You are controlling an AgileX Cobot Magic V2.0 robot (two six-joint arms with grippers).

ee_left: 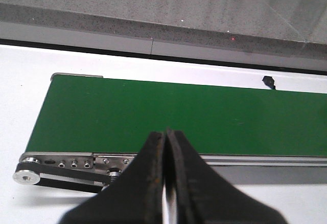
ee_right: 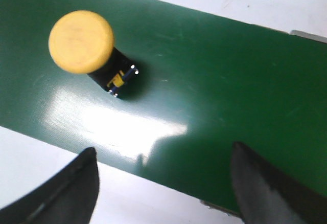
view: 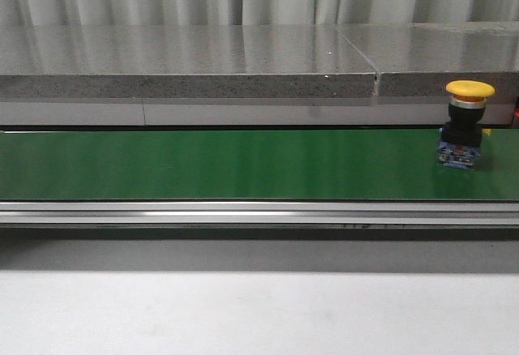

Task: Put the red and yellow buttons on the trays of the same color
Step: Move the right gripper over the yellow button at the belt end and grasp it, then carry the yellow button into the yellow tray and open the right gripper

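The left gripper (ee_left: 164,147) is pressed together over the near edge of the green belt (view: 243,164); the right gripper (ee_right: 163,178) is spread wide. Farther back, the yellow button (view: 466,120) stands upright on the belt's right end.

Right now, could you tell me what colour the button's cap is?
Yellow; the button's cap shows best in the right wrist view.
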